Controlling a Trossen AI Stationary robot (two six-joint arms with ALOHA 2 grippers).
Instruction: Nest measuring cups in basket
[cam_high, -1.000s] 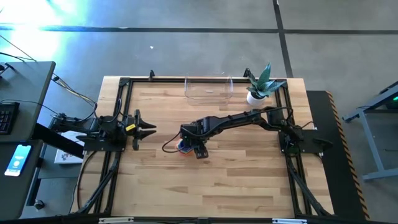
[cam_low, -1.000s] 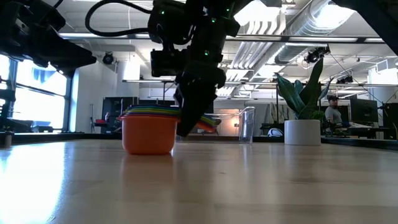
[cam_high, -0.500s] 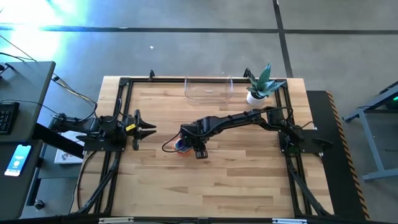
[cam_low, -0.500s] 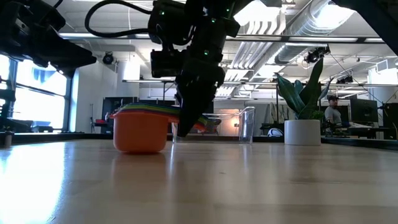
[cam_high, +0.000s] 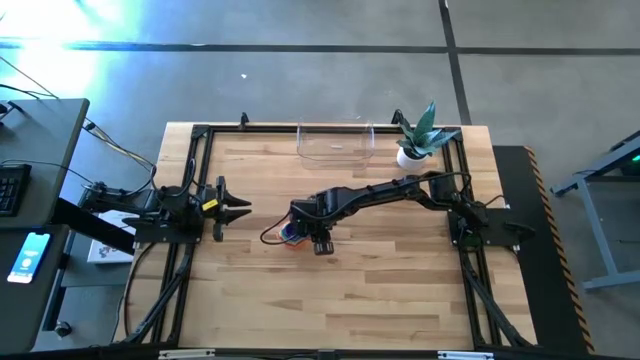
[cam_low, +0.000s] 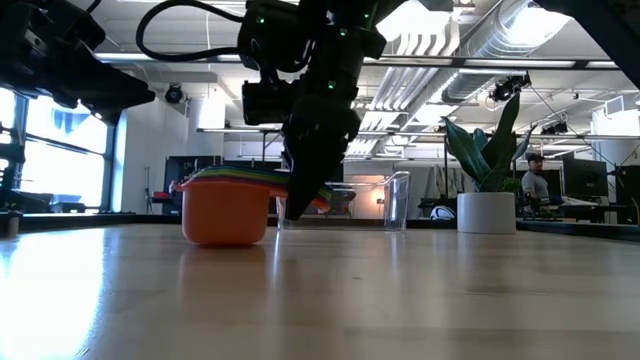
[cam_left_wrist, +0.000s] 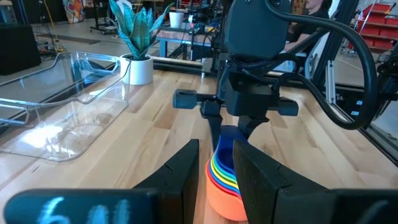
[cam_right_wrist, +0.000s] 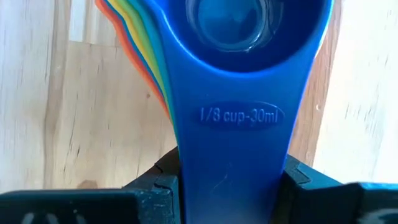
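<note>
Right tool (cam_low: 300, 205), frame centre, we log clamped on nested measuring cups' (cam_low: 228, 205) stacked handles. Risk: cups sliding apart before the basket (cam_high: 335, 143), upper centre.

Bright ceiling lights, floor glare, soft shadows

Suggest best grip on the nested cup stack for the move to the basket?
Take the fanned handles, from above, where the right pincer already clamps them. They stick out flat from the stack; the round orange bowl offers no narrow edge.

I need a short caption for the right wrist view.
Right gripper shut on the handles of the nested measuring cups.
</note>
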